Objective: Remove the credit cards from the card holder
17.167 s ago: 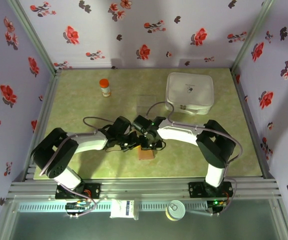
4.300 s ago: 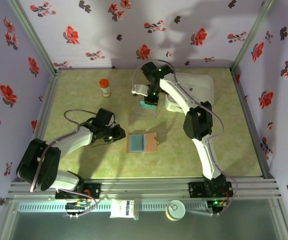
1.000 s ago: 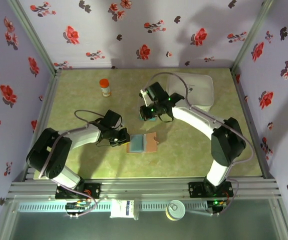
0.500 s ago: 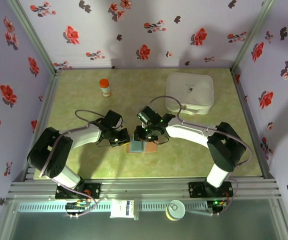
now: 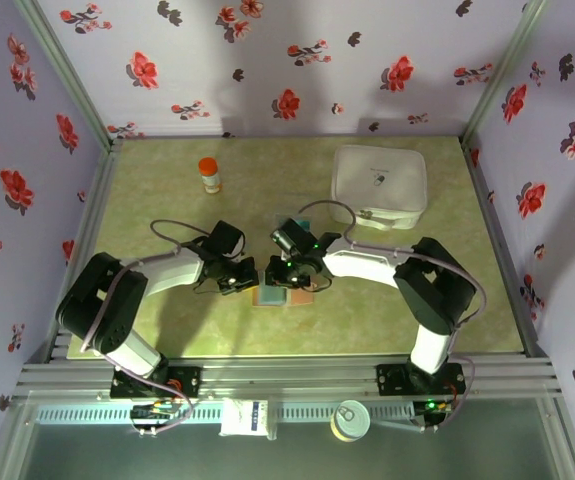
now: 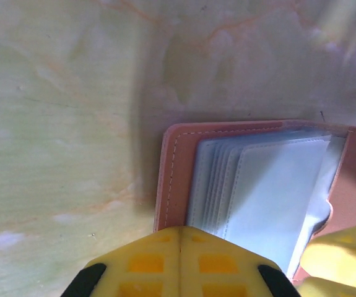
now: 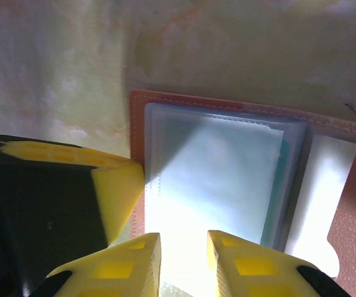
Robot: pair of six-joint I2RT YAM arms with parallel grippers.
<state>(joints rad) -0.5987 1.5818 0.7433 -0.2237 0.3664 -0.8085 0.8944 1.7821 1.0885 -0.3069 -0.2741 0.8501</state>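
The left arm (image 5: pixel 167 272) and right arm (image 5: pixel 367 265) wear white shells between black joints, with thin grey cables (image 5: pixel 172 228) looping along them. The fingers (image 7: pixel 122 269) are yellow with square-gridded faces.

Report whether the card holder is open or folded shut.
Open: the card holder lies spread flat, its clear inner sleeves facing up.

Counter (image 5: pixel 167 320) inventory: one card holder (image 6: pixel 171 179), one orange-capped bottle (image 5: pixel 209 175), one white lidded container (image 5: pixel 379 185). Grippers: two, left gripper (image 5: pixel 245 278) and right gripper (image 5: pixel 289 272). Credit cards (image 7: pixel 274 185) in the sleeves: number cannot be told.
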